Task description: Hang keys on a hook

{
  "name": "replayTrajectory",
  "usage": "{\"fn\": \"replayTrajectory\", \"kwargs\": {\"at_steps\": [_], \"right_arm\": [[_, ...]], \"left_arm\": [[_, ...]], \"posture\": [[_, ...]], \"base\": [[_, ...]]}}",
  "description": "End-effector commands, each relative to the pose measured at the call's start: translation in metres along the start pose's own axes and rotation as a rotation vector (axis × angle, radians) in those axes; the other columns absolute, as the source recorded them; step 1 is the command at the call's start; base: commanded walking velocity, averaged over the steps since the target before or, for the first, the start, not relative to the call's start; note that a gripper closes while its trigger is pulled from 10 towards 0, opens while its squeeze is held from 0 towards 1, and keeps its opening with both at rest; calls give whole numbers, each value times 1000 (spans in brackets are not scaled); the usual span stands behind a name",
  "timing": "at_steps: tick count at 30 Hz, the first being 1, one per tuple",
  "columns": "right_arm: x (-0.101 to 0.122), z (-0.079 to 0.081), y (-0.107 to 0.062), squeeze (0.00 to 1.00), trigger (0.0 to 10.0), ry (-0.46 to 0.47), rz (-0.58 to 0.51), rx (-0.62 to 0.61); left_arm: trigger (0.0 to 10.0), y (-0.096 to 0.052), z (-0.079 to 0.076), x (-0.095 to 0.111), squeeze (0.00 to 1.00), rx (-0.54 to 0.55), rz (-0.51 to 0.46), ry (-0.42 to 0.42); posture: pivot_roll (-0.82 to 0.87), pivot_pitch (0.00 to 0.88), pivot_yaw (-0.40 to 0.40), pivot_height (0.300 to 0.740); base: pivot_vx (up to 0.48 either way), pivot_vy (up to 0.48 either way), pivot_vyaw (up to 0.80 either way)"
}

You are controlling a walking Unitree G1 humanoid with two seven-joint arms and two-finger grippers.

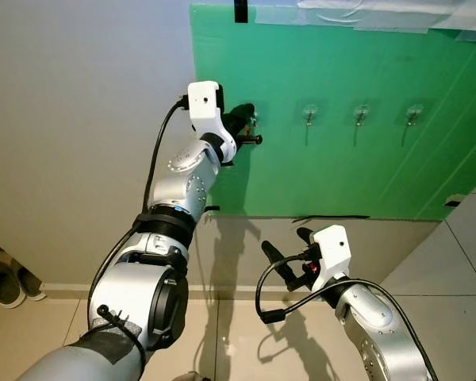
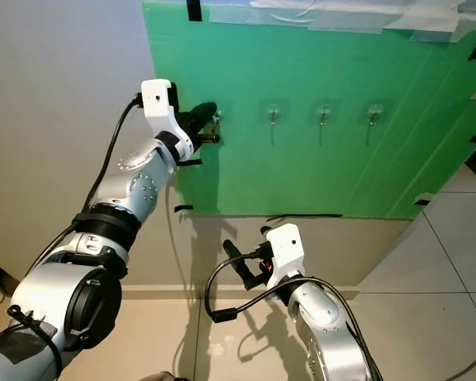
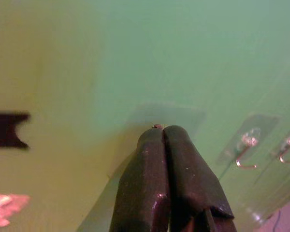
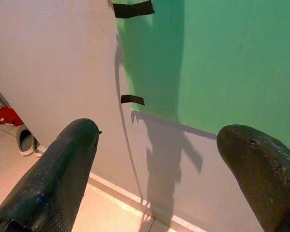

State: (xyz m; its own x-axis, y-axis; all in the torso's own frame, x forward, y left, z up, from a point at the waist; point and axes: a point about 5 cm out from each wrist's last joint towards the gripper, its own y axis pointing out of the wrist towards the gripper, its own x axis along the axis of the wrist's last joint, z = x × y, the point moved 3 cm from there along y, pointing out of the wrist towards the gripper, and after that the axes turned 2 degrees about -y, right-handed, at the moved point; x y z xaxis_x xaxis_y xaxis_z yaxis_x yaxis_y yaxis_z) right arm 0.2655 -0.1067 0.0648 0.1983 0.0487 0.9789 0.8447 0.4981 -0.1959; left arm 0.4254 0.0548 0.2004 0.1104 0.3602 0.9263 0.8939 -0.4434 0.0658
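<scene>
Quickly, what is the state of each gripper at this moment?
Left gripper: closed, at the leftmost hook on the green board; what it holds cannot be told.
Right gripper: open, holding nothing.

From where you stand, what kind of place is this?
Probably a home entryway: a green board with a row of clear hooks is taped to a plain wall, and shoes sit on the tiled floor.

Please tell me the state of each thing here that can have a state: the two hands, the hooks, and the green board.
Left hand: shut, raised to the leftmost hook on the board.
Right hand: open, held low, holding nothing.
Three other hooks: bare, nothing hanging.
Leftmost hook: hidden behind the left hand, cannot tell.
Keys: cannot be made out.
Green board: upright on the wall, taped at its edges.
</scene>
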Motion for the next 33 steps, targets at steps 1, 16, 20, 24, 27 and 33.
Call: {"fn": "replayTrajectory", "kwargs": {"at_steps": [1,16,20,24,27,33], "right_arm": [[5,2,0,208,10000,-1,-12,11],[4,1,1,212,10000,-2,-10,13],[4,1,1,212,10000,-3,-8,15],[4,1,1,212,10000,-5,-7,20],[4,1,2,208,10000,-8,-6,23],[4,1,2,208,10000,-11,-4,24]], "left_arm": [[10000,4,-5,4,0,-2,-5,8],[10000,7,2,4,0,110,-13,64],[10000,8,1,11,0,118,-50,125],[10000,9,-8,19,0,94,-113,205],[10000,9,-17,30,0,79,-186,288],[10000,10,-27,39,0,48,-234,311]], "posture": [[-136,0,63,740],[-144,0,72,740],[-143,0,72,740],[-139,0,68,740],[-139,0,67,740],[-138,0,66,740]], "base": [[0,0,0],[0,0,0],[0,0,0],[0,0,0],[0,0,0],[0,0,0]]}}
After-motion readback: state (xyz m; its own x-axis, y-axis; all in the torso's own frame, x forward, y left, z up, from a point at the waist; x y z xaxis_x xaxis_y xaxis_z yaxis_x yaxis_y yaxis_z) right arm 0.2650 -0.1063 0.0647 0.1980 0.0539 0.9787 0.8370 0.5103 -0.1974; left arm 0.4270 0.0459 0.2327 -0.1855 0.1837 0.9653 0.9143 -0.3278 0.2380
